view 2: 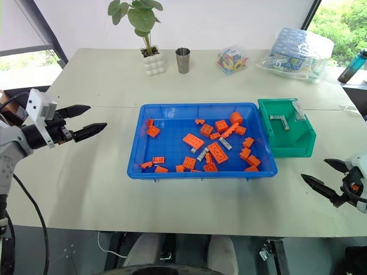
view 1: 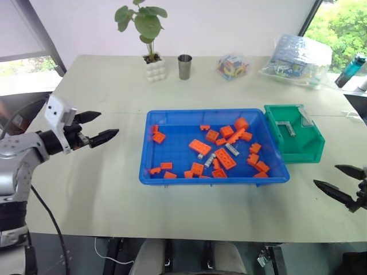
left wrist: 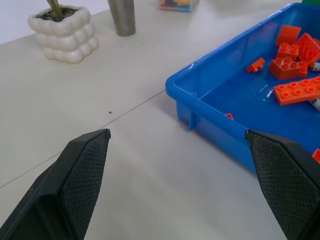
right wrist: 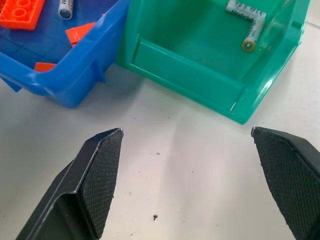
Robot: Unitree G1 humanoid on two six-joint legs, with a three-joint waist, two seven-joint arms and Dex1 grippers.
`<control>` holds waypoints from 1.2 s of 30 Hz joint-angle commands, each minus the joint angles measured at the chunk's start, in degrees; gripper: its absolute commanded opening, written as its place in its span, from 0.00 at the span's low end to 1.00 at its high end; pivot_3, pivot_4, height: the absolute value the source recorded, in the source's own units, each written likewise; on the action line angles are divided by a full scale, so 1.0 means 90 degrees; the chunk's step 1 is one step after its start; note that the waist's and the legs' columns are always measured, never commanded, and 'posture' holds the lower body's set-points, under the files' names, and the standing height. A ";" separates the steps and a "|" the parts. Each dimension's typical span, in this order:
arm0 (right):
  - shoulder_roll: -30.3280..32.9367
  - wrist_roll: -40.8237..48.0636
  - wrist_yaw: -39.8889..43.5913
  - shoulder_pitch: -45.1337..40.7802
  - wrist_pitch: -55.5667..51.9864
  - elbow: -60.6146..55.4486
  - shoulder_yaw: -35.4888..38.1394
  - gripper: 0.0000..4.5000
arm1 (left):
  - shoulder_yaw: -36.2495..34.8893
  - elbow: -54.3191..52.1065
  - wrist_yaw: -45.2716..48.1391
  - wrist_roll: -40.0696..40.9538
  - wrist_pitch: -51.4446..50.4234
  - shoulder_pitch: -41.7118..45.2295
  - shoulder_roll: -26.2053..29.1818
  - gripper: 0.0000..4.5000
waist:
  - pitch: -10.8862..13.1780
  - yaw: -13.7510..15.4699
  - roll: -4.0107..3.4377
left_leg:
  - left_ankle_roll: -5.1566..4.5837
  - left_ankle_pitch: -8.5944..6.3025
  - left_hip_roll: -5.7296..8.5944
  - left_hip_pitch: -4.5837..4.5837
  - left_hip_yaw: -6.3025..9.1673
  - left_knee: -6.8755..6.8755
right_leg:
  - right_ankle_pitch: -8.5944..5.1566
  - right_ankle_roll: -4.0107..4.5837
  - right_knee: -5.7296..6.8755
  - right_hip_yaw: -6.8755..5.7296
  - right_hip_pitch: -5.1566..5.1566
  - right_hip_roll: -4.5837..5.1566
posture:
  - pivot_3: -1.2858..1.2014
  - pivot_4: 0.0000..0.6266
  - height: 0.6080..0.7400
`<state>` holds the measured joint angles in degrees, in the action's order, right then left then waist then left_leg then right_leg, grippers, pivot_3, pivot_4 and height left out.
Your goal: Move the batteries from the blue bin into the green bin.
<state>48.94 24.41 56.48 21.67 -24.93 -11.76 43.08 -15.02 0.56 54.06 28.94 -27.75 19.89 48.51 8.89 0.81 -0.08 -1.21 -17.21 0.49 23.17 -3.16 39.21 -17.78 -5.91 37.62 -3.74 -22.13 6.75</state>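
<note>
Both grippers hover empty over the table, jaws spread: the left gripper (view 1: 98, 127) left of the blue bin (view 1: 172, 176), the right gripper (view 2: 324, 176) below the green bin (view 2: 298, 146). Among orange bricks (view 1: 200, 146) in the blue bin, three batteries (view 1: 210, 160) lie diagonally. Two more (right wrist: 244, 9) in the green bin form an L.

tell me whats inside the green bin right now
Two batteries lie on the floor of the green bin, ends meeting at an angle. Its front wall hides the floor just behind it, so anything there cannot be seen.
</note>
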 commanded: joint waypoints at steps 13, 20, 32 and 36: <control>0.0075 0.0214 -0.0180 -0.0280 -0.0203 -0.0133 0.0046 0.95 | -0.0090 -0.0088 0.0303 0.0116 -0.0019 -0.0048 0.0094 1.00 | 0.0000 -0.0010 0.0000 | 0.0000 0.0000 -0.0001 -0.0001 0.0000 0.0000 | 0.0000 0.0000 0.0001 0.0000 -0.0002 0.0000 | 0.52 0.24 0.78; 0.0383 0.0031 -0.0153 -0.0675 -0.0086 0.0049 -0.0238 0.95 | -0.0032 -0.0225 0.0104 0.0085 0.0040 0.0093 -0.0072 1.00 | 0.0000 -0.0012 0.0000 | 0.0000 0.0000 -0.0001 -0.0001 -0.0001 0.0000 | 0.0000 0.0000 0.0001 0.0001 -0.0003 0.0000 | 0.52 0.24 0.78; 0.0961 0.0784 -0.0400 -0.3917 -0.1201 -0.0552 -0.2312 0.95 | 0.0349 -0.1370 0.0985 0.0996 -0.0833 0.0582 0.0197 1.00 | 0.0002 -0.0072 0.0002 | 0.0006 0.0004 -0.0003 0.0000 0.0003 0.0004 | 0.0000 0.0000 0.0006 0.0000 -0.0007 -0.0004 | 0.52 0.24 0.78; 0.0089 0.0584 -0.0898 -0.5638 -0.1769 -0.0666 -0.3988 0.95 | 0.0766 -0.1517 0.1362 0.0953 -0.0752 0.0826 0.0184 1.00 | 0.0002 -0.0141 0.0002 | 0.0007 0.0004 -0.0002 0.0002 0.0004 0.0005 | 0.0000 0.0001 0.0006 0.0000 -0.0009 -0.0005 | 0.52 0.24 0.78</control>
<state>51.28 30.30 49.86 -26.55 -39.15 -15.90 11.97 -8.98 -12.10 64.73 37.02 -34.88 26.42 49.45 8.90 -0.45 -0.06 -1.15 -17.17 0.47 23.24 -3.12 39.26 -17.79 -5.90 37.68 -3.75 -22.26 6.70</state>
